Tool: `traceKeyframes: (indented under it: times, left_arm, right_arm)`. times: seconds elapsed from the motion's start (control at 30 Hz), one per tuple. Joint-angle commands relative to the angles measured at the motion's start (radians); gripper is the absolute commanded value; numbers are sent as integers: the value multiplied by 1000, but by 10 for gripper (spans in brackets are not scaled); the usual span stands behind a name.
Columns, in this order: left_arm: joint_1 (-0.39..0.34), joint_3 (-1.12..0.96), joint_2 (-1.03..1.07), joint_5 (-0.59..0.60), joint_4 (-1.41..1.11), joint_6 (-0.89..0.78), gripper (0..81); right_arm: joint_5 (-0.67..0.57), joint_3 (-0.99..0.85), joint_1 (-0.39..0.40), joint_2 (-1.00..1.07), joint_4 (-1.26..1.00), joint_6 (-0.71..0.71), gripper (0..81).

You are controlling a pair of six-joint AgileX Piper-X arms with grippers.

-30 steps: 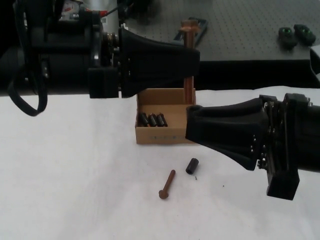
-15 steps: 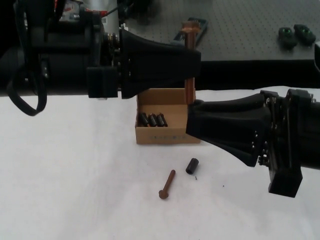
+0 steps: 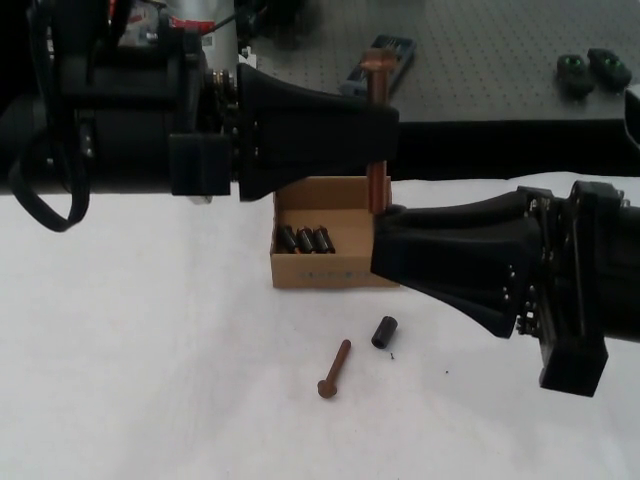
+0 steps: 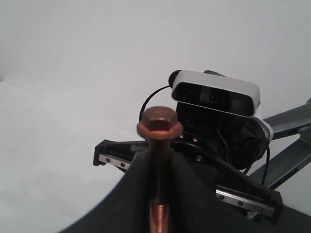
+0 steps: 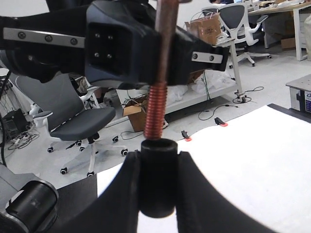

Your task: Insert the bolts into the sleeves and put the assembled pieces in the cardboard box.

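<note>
The left gripper (image 3: 385,125) clamps a copper bolt (image 5: 158,109) upright, threads down, so its tip meets the mouth of the black sleeve (image 5: 158,187) pinched bore-up in the right gripper (image 3: 385,250). They line up beside the cardboard box (image 3: 330,272) — 1 spare bolt (image 3: 336,367) and 1 spare sleeve (image 3: 384,332) wait on the counter (image 3: 150,350).

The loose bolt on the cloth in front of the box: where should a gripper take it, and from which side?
Probably near the head end of the shank, straight down from above, fingers across its length. The loose bolt lies flat on the cloth, head nearest the camera, so that grip leaves the far tip free for inserting.
</note>
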Motion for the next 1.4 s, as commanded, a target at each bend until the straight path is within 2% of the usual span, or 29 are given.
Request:
traceKeyframes:
  times: [0.0,0.13,0.43,0.7,0.9,0.97,1.0,1.17,1.2,1.27,1.37]
  left_arm:
    - [3,-5,-8,20,15,0,11]
    - [3,-5,-8,20,15,0,11]
    - [3,-5,-8,20,15,0,11]
    - [3,-5,-8,26,15,0,11]
    - [3,-5,-8,48,15,0,15]
    - [3,-5,-8,66,15,0,57]
    - [3,-5,-8,69,15,0,103]
    - [3,-5,-8,61,15,0,453]
    - [3,-5,-8,49,15,-9,496]
    - [3,-5,-8,32,15,-33,544]
    - [3,-5,-8,11,15,-33,526]
  right_arm:
    - [-11,-13,2,4,-20,4,28]
    - [-53,-13,6,26,-20,30,28]
    - [-43,-20,12,43,-91,20,28]
    - [-13,-20,7,43,-200,117,28]
    - [3,-18,7,43,-201,112,28]
    - [10,-18,7,43,-201,107,28]
    - [10,-18,7,43,-201,107,28]
    - [10,-18,7,43,-201,107,28]
    - [10,-18,7,43,-201,107,28]
    - [11,-18,7,43,-201,107,28]
    - [21,-18,7,43,-201,107,28]
